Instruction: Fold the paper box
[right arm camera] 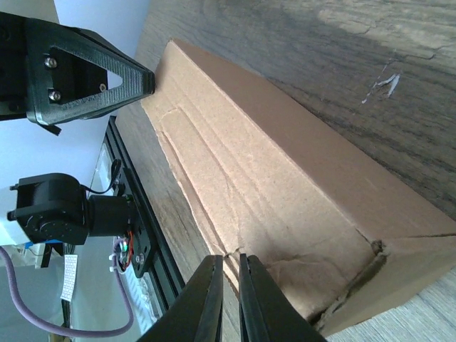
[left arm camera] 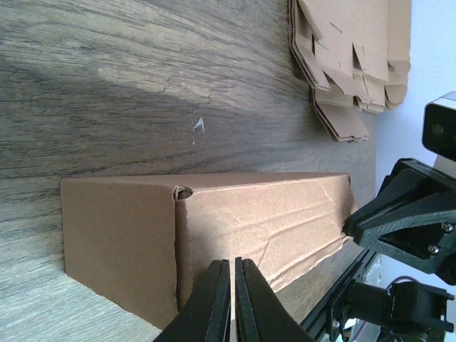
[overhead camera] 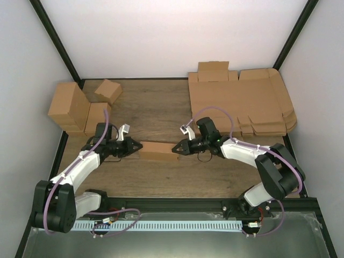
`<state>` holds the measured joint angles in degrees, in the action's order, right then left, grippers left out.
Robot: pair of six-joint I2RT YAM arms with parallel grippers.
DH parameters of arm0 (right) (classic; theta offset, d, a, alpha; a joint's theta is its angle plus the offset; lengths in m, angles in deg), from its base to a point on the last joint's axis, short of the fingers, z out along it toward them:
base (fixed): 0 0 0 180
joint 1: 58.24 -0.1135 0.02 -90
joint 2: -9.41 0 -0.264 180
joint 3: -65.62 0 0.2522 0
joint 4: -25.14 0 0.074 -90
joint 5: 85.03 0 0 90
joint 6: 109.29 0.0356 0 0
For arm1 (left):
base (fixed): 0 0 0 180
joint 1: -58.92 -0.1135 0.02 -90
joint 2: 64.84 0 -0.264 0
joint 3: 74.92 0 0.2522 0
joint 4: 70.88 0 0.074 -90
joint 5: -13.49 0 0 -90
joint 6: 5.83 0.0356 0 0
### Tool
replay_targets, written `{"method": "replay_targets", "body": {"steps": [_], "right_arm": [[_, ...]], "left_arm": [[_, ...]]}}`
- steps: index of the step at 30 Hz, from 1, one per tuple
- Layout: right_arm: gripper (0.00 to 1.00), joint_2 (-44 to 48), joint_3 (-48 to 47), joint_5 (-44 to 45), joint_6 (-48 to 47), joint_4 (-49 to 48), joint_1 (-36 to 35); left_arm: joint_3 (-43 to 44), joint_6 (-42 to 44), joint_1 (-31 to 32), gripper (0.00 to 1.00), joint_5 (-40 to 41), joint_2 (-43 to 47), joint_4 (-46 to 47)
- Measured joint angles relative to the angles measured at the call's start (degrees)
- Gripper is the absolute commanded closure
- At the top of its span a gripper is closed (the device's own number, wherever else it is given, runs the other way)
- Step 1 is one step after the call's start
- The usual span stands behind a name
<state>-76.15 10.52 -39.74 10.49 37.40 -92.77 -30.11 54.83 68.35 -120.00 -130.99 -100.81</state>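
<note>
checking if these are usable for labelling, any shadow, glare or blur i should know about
Top external: even soft light, paper box sharp, back wall very bright. Left wrist: a shadow band crosses the table; the box's end face is shaded. Right wrist: box crisp, far table slightly soft, background at left washed out.

matt, creased cardboard paper box (left arm camera: 256,221) lies on a grained wood table (left arm camera: 107,85).

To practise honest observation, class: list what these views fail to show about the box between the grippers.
Underside of the paper box, all views: rests on the table.
Its far end, left wrist view: behind the right gripper.
Its other end, right wrist view: behind the left gripper.
Fingertip contact, top view: too small.
</note>
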Motion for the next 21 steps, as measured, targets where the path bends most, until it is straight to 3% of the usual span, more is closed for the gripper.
{"method": "replay_targets", "body": {"steps": [8, 13, 15, 18, 21], "right_arm": [[0.95, 1.7, 1.4, 2.8, 0.7, 0.3, -1.5], [0.95, 5.9, 5.7, 3.8, 1.9, 0.2, -3.3], [0.95, 8.0, 8.1, 4.3, 2.4, 0.3, -4.0], [0.95, 10.5, 12.2, 5.8, 2.9, 1.5, -4.3], [0.95, 13.6, 15.6, 8.2, 3.3, 3.7, -4.3]], "left_arm": [[-2.3, -5.1, 1.9, 0.96, 3.1, 4.0, 0.4], [-6.0, -11.3, 5.8, 0.93, 4.4, 11.0, -0.1], [-6.1, -13.4, 7.7, 0.83, 5.0, 14.0, -2.6], [-4.2, -15.6, 8.9, 0.49, 5.7, 18.3, -7.3], [1.4, -15.7, 8.9, 0.27, 6.8, 19.4, -12.1]]}}
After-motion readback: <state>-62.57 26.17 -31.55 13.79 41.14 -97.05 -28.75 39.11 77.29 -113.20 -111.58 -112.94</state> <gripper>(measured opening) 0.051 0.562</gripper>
